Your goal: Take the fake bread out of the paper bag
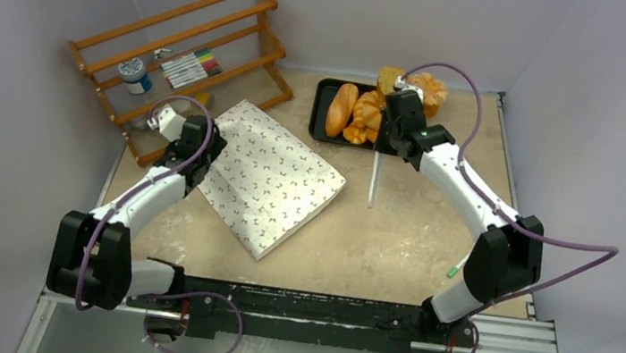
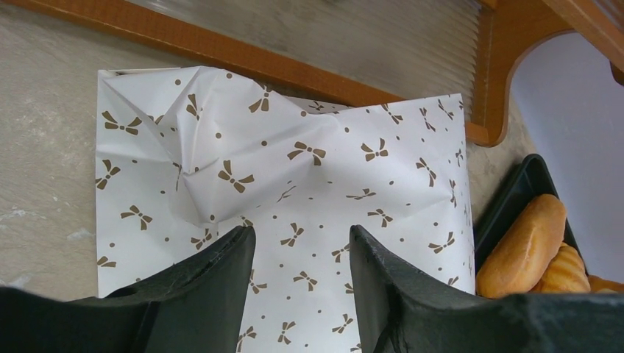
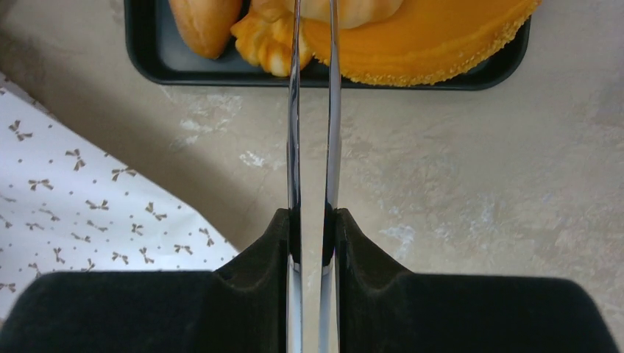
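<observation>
**Bag flat, bread on the tray: free the paper cleanly and make sure nothing is left inside.**

The large off-white paper bag (image 1: pixel 273 181), printed with small brown bow-like marks, lies flat on the beige table (image 1: pixel 410 233), toward 9 o'clock of its centre. The orange-brown fake bread (image 1: pixel 342 110) lies in the black rectangular tray (image 3: pixel 221 73) at 12 o'clock. The left gripper (image 2: pixel 302 239) stands over the bag with its fingers spread, grasping nothing. The right gripper (image 3: pixel 312 217) is clenched on thin shiny metal tongs (image 3: pixel 295 110) that point toward the tray. The bag looks emptied, though its inside is hidden. The best move, I judge, is to lift the left gripper straight up. That way no finger snags the creased end at the bag's 11 o'clock, beside the orange wooden rack (image 1: pixel 176 15). The tongs should be held clear of the fake bread.
</observation>
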